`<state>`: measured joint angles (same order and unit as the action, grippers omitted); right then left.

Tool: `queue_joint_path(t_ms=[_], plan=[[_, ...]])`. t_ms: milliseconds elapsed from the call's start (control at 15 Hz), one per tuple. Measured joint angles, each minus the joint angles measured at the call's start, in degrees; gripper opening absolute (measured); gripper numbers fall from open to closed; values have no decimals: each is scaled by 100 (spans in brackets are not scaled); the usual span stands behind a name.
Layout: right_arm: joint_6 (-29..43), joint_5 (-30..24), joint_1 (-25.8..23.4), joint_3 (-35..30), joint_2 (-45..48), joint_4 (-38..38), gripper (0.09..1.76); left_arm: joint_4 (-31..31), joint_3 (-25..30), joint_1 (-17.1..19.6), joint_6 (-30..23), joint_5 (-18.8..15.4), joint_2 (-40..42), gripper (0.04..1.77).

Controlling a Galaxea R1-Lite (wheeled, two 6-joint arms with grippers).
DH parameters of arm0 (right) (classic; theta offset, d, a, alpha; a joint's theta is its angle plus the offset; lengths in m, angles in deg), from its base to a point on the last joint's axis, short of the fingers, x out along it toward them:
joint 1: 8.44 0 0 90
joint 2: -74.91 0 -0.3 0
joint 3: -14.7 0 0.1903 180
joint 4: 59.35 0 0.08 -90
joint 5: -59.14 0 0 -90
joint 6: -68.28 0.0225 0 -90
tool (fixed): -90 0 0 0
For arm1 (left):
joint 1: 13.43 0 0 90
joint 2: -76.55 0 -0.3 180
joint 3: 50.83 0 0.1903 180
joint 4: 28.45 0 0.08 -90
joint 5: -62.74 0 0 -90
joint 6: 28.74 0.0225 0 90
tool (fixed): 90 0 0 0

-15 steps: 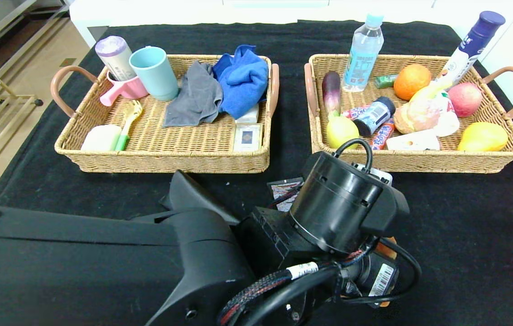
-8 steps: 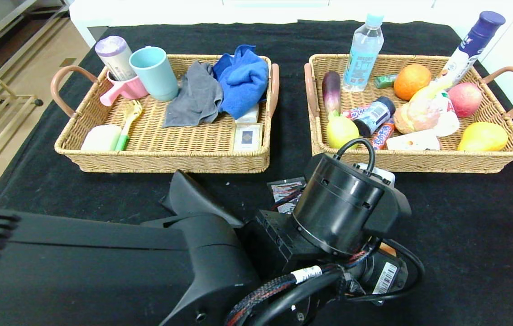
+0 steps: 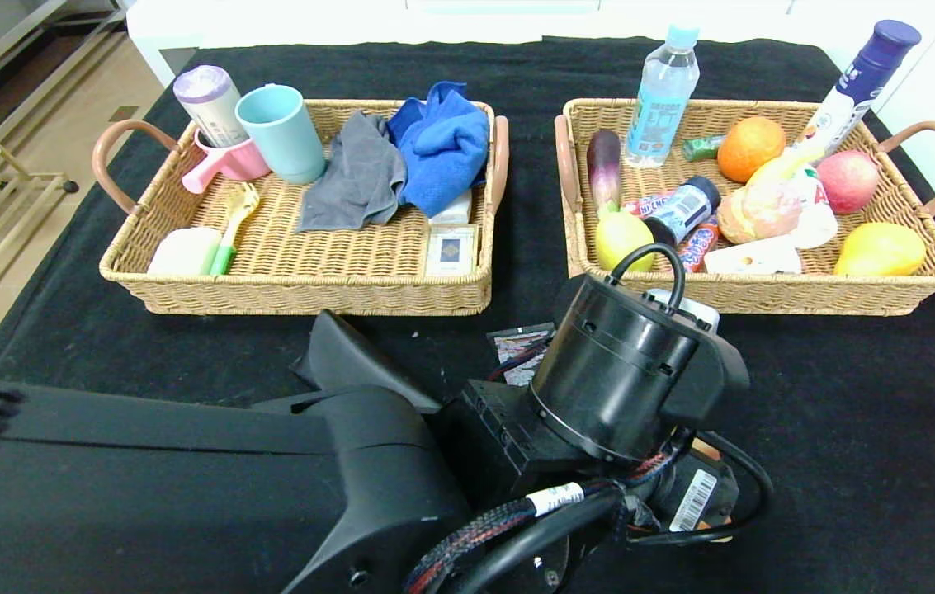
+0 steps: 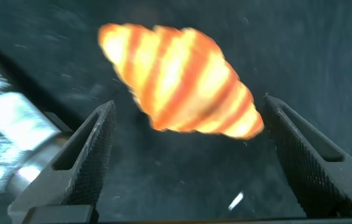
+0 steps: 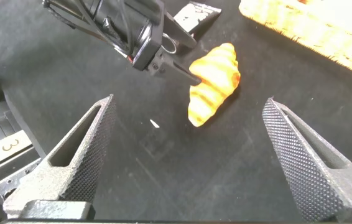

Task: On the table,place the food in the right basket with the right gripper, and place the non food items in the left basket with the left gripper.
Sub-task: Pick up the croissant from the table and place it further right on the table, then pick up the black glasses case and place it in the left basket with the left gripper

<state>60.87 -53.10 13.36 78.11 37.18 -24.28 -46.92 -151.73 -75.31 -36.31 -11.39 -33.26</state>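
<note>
Our left gripper (image 4: 185, 155) hangs spread wide over the croissant (image 4: 179, 81), whose long axis lies askew between the fingers (image 4: 92, 149), while our right gripper (image 5: 191, 158), also spread, waits farther from it.

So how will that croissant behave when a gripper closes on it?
The croissant lies flat on the table between the open left gripper's fingers, so it probably won't roll. Its ends taper, so a grip across the thick middle should hold better. It looks glossy, so it may slip a little.
</note>
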Motion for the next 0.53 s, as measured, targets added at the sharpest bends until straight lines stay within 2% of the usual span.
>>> queue_joint_path(t_ms=[333,533], plan=[[2,7,-2,22,77,11,171,247,55,37,57,165,268,169],[0,5,-9,-6,69,4,171,232,52,100,7,474,455,170]])
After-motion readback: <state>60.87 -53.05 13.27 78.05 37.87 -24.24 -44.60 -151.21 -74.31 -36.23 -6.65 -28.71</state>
